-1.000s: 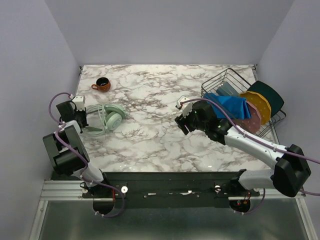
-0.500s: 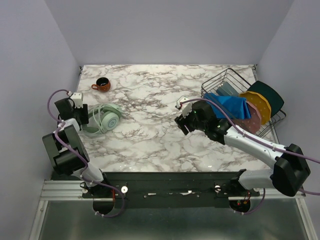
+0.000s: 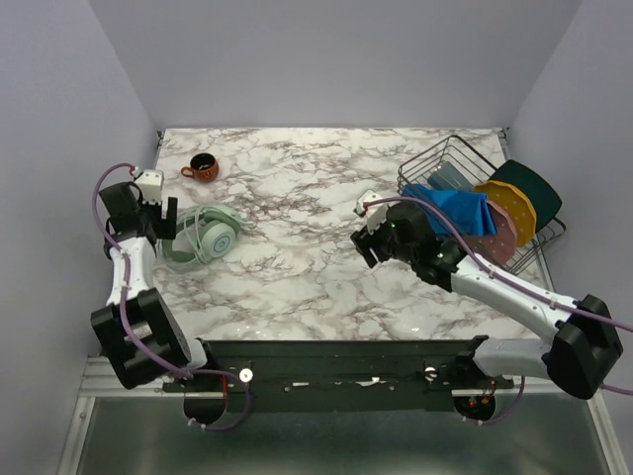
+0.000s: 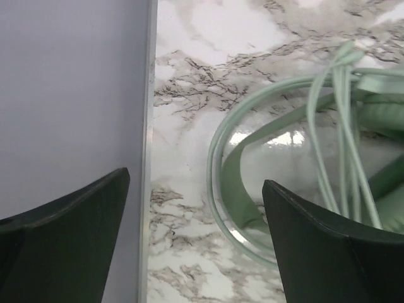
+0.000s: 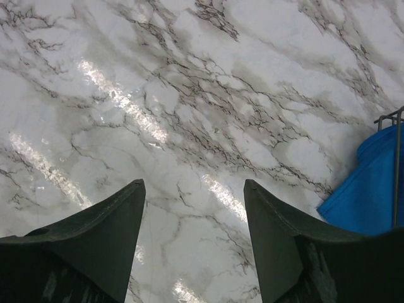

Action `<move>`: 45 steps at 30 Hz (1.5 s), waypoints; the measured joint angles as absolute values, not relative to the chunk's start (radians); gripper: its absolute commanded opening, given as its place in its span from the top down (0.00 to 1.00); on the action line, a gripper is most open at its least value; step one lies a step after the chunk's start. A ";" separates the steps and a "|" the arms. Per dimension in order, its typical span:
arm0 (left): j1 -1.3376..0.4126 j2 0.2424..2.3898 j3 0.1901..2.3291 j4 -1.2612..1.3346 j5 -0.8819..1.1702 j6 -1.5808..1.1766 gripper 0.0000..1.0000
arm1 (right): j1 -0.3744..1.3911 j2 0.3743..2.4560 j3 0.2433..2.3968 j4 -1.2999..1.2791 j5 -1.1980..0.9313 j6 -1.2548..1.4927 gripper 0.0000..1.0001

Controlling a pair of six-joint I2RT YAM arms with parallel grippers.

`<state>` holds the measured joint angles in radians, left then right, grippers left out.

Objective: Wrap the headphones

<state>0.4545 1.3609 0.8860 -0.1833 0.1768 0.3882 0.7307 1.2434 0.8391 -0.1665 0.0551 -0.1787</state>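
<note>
The pale mint-green headphones (image 3: 203, 237) lie on the marble table near its left edge, cups together and the thin cable looped over them. In the left wrist view the headband (image 4: 218, 165) curves on the marble, and cable strands (image 4: 341, 126) run across it. My left gripper (image 3: 161, 222) hovers just left of the headphones. It is open (image 4: 196, 182), with only marble and the headband's edge between its fingers. My right gripper (image 3: 366, 240) hangs over the middle of the table, open (image 5: 194, 184) and empty above bare marble.
An orange-brown mug (image 3: 201, 167) stands at the back left. A wire dish rack (image 3: 445, 158) at the right holds a blue cloth (image 3: 457, 210) and plates (image 3: 512, 213). The table's left rim and wall (image 4: 149, 126) lie close beside my left gripper.
My left gripper has opened and let go of the headphones' cable, and its arm has lifted it nearly straight up. The headphones now lie more bunched together. The right arm shifted slightly.
</note>
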 measured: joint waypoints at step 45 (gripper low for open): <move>0.024 0.685 0.480 -0.487 0.067 0.389 0.01 | 0.705 0.593 0.423 -0.133 0.481 0.117 0.00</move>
